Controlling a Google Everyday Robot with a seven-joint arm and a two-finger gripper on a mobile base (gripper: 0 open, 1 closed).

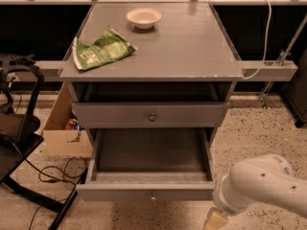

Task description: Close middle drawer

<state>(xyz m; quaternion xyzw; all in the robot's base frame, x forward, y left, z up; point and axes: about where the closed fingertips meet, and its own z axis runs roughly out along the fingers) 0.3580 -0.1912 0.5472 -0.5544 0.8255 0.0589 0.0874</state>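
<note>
The grey cabinet has drawers stacked under its top. The top drawer is the grey front with a small round knob. It stands a little forward, with a dark gap above it. Below it, the widest-looking drawer is pulled far out, and its shallow grey tray holds nothing. The gripper hangs from my white arm at the bottom right. It is low, just right of the pulled-out drawer's front corner, and touches neither drawer.
A white bowl and a green bag lie on the cabinet top. A cardboard box sits at the cabinet's left, with a black chair frame and cables beside it. A white cable hangs at the right.
</note>
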